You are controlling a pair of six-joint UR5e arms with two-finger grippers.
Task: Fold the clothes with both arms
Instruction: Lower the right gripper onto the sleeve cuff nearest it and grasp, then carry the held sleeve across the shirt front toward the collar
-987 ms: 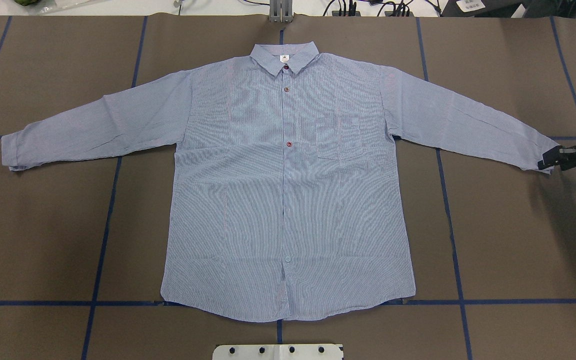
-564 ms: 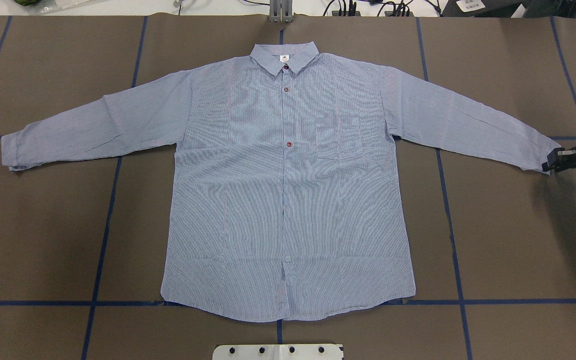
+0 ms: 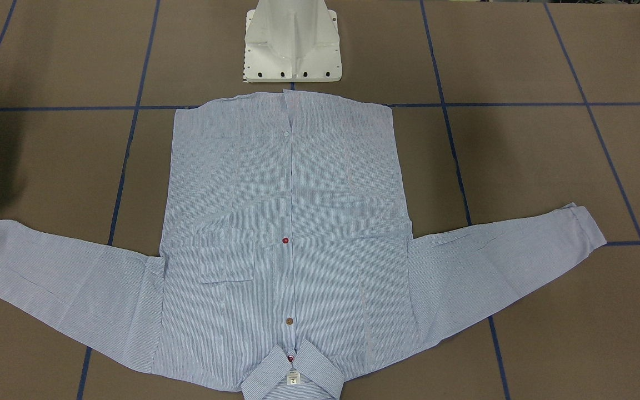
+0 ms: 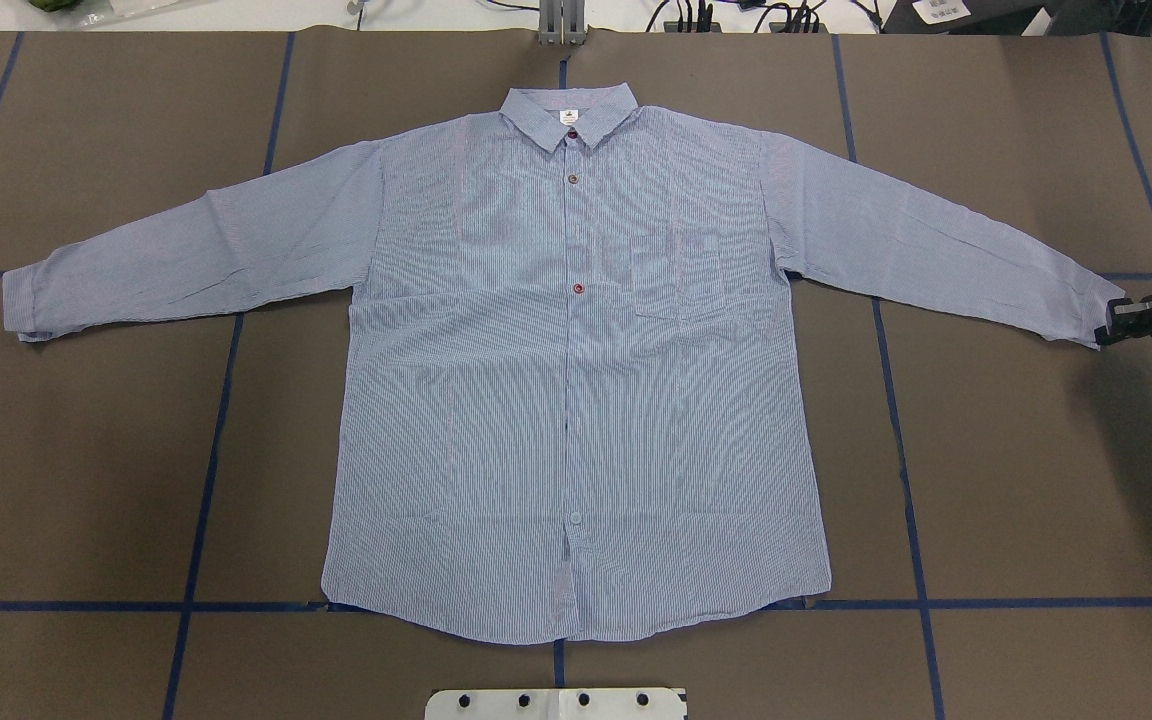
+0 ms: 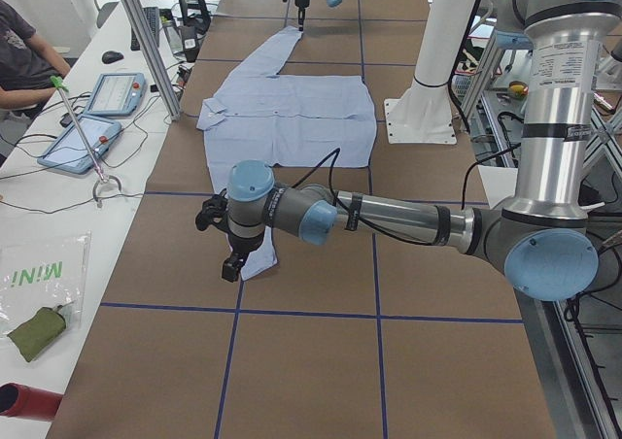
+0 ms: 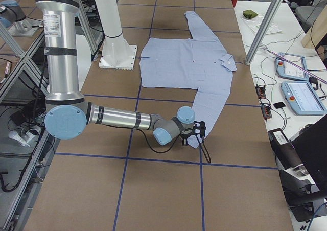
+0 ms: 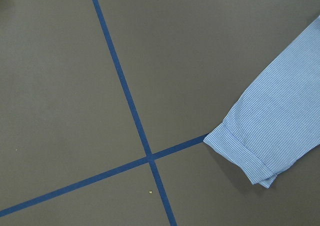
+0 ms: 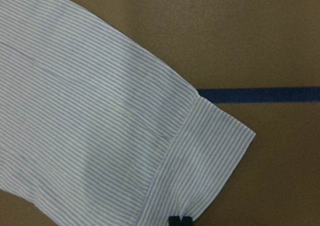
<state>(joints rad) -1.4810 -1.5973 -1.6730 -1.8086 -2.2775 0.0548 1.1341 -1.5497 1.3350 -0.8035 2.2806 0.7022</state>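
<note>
Overhead exterior view: the shirt lies flat in the middle of the brown table. Its front is up, its collar is at the top, and both sleeves are spread out to the sides. No fold looks made yet.

The right claw is at the far right of the frame, at the very end of the sleeve cuff. It is nearly pressed together, pinching the cloth. The right wrist view shows only a tiny black bit at the bottom, by the cuff's edge.

The left claw shows only in the exterior left view, high above the table near the other cuff. I cannot tell if it is spread.

Here is what I think could go wrong. The right claw is only at the thin edge, so the cuff could slip out when it lifts. If one claw pulls before the other has a hold, the flat shirt could slide and wrinkle.
</note>
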